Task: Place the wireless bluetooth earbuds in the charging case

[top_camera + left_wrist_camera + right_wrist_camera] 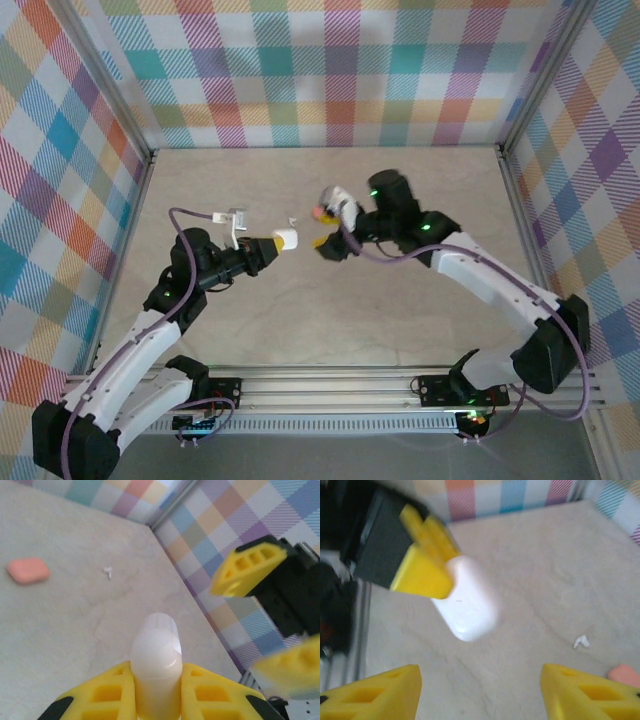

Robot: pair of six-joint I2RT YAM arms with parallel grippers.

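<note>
At the near end of a smooth white pebble-shaped plastic charging case (286, 239), clamped on it: left gripper (270, 245), yellow fingers (100, 697) pressed to both its sides. Just right of the white case, facing it and not touching: right gripper (481, 679), jaws spread wide. Beyond the white case, lying on the pale marble-like table (400, 330): one tiny white earbud (108, 571). Farther past the case, near that bud: flat salmon-pink rounded case (27, 570).
</note>
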